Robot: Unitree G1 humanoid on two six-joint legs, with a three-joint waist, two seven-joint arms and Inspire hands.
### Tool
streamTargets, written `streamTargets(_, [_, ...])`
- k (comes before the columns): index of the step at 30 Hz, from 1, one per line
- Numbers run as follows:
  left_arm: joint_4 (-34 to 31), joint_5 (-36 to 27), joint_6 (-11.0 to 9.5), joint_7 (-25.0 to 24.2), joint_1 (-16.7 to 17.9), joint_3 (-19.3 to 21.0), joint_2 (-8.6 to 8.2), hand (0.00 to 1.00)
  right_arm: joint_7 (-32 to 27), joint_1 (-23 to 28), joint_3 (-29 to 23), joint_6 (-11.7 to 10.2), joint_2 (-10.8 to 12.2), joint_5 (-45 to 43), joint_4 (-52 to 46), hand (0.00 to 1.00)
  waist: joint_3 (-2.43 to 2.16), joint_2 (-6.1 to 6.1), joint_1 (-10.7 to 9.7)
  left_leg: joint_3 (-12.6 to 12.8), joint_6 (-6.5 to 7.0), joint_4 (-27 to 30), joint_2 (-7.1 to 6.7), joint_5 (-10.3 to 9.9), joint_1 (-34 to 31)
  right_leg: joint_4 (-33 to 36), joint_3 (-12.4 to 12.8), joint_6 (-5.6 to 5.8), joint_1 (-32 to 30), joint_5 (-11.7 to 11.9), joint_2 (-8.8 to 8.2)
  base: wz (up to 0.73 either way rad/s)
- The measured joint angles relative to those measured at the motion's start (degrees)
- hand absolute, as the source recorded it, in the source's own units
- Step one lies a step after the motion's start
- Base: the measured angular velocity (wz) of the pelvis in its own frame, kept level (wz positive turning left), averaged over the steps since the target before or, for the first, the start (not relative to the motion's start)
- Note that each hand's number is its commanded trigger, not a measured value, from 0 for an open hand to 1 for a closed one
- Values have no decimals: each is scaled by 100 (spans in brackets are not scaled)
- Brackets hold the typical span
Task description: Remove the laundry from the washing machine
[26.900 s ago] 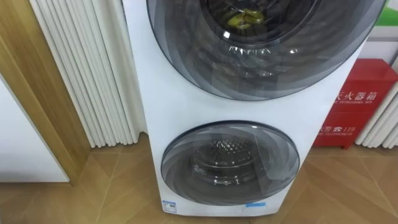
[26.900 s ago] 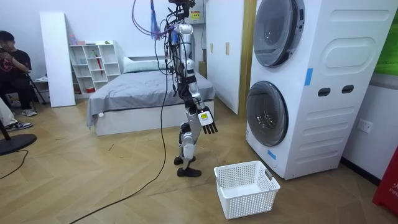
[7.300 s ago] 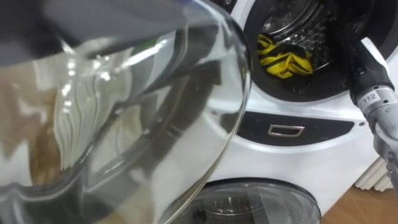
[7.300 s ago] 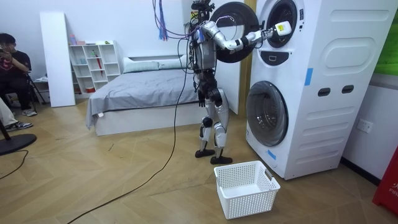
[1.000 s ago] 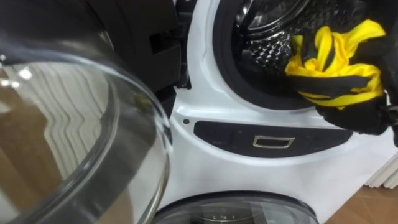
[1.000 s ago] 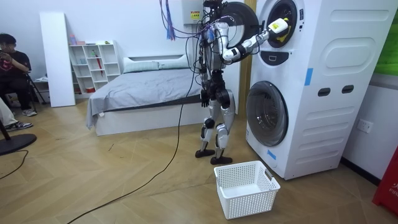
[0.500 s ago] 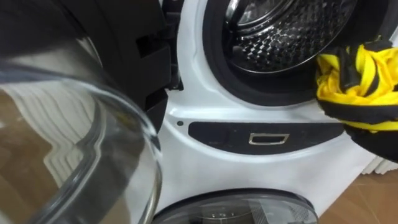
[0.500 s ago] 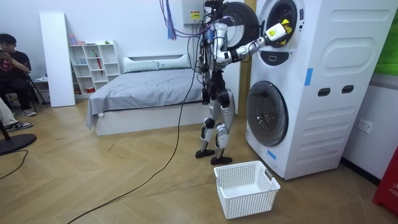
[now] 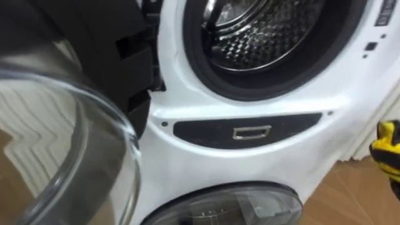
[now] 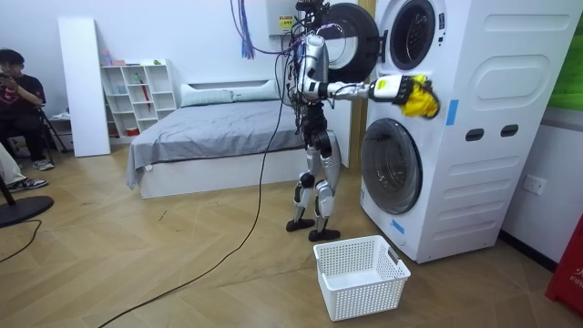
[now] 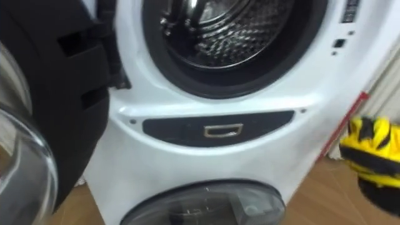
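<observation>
Yellow-and-black crumpled cloth garment [image 11: 370, 147]: held in the right hand [image 10: 390, 88], fingers closed round it. It hangs clear of the machine front, at the lower right edge of both eye views and right of centre in the upper part of the room view. Arm bent at the elbow, forearm level.

Left hand [image 10: 301, 137]: low by the hip in the room view, idle; grip state not readable.

Outward from the hand:
- tall white stacked washing machine [image 10: 483, 137], right side of the room view; robot stands upright just before it.
- perforated steel upper drum [image 9: 262, 31], top centre of the eye view; the part that shows holds no cloth.
- round dark-rimmed glass upper door [image 9: 69, 137], swung wide open, left of frame.
- round glass lower door [image 9: 225, 206], shut, bottom centre.
- white slatted plastic laundry basket [image 10: 364, 299], on the wood floor, bottom centre of the room view; looks empty.

Progress (judged): door open, garment out of the drum. Left to do: bring it down to the basket and let go, probably; then check the hidden part of the drum.

Counts: garment 1; doors 2 (1 open, 1 shut); basket 1; seated person [image 10: 20, 91] 1, far left, not taking part.
</observation>
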Motion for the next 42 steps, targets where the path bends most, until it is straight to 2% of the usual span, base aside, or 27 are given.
streamTargets(3, [43, 18, -4, 0, -3, 0, 29, 0, -33, 2, 9, -1, 0, 32, 481, 100, 16, 39, 2, 112, -2, 3, 2, -2, 3, 4, 69, -2, -29, 37, 24, -22])
streamTargets(9, [74, 12, 5, -2, -43, -163, 27, 0, -109, -7, 291, 23, 26, 43, 894, 100, 11, 37, -20, 232, -3, 92, -9, -2, -191, 120, 149, -12, -274, 75, 23, -11])
streamTargets(14, [66, -5, 28, -11, -305, -415, 23, 0, -146, -320, 557, -6, 26, 0, 1325, 100, 1, 55, -3, 314, 13, 179, -27, 13, -527, 103, 302, 5, -580, 206, 34, -8])
streamTargets(17, [54, -23, 52, -47, -448, -632, 23, 0, -261, -654, 616, -6, 25, -51, 1838, 100, 6, 150, 7, 420, 18, 299, -23, 13, -742, 87, 389, 20, -756, 298, 43, -19])
streamTargets(20, [24, -20, 83, -87, -635, -723, 22, 0, -267, -837, 735, -3, 27, -72, 2164, 100, -8, 221, -6, 510, 42, 307, -60, 47, -984, 116, 501, 35, -1040, 387, 42, -24])
streamTargets(21, [22, -23, 85, -99, -701, -821, 22, 0, -283, -928, 769, -8, 27, -81, 2278, 100, -9, 294, -16, 583, 49, 307, -67, 61, -1069, 92, 569, 57, -1129, 435, 53, -34])
streamTargets(23, [77, -17, 85, -172, -759, -938, 14, 0, -380, -1130, 866, -9, 27, -89, 2572, 100, 3, 353, -54, 658, 58, 313, -75, 71, -1192, 92, 615, 87, -1250, 488, 60, -32])
streamTargets(25, [76, -26, 72, -208, -814, -1067, 22, 0, -396, -1343, 913, -17, 27, -96, 2809, 100, 31, 436, -178, 709, 68, 329, -92, 81, -1303, 146, 644, 96, -1392, 499, 54, -16])
streamTargets(27, [75, -71, 51, -230, -887, -1228, 27, 0, -555, -1673, 904, -94, -24, -18, 3197, 100, 8, 583, -295, 826, 94, 325, -138, 99, -1494, 289, 781, 103, -1683, 497, 69, -21])
streamTargets(29, [76, -127, -2, -290, -946, -1281, 27, 0, -667, -1889, 911, -140, -53, 25, 3405, 100, 25, 667, -299, 908, 99, 318, -163, 105, -1599, 386, 946, 106, -1855, 509, 117, -29])
streamTargets(30, [78, -131, -11, -306, -1014, -1294, 27, 0, -748, -1992, 917, -185, -53, 34, 3516, 100, 40, 692, -309, 913, 109, 321, -185, 110, -1681, 448, 970, 106, -1972, 504, 118, -26])
streamTargets(31, [74, -136, -32, -306, -1051, -1303, 27, 0, -778, -2043, 921, -213, -53, 37, 3572, 100, 35, 725, -310, 916, 117, 324, -200, 115, -1728, 487, 981, 106, -2034, 503, 117, -16])
streamTargets(34, [74, -292, -164, -311, -1164, -1575, 25, 0, -886, -2297, 1035, -368, -113, 9, 3944, 100, 77, 848, -324, 937, 124, 373, -208, 115, -1908, 522, 1003, 112, -2218, 508, 114, -5])
streamTargets(36, [173, -307, -166, -326, -1262, -1789, 18, 0, -929, -2398, 1153, -440, -145, -1, 4268, 100, 68, 953, -311, 938, 123, 375, -209, 116, -1992, 547, 1029, 109, -2312, 502, 125, 0])
streamTargets(42, [335, -333, -189, -373, -1380, -2004, 18, 0, -940, -2594, 1207, -579, -230, 16, 4926, 100, 55, 1158, -304, 931, 122, 383, -228, 128, -2230, 646, 1041, 104, -2584, 453, 126, 0])
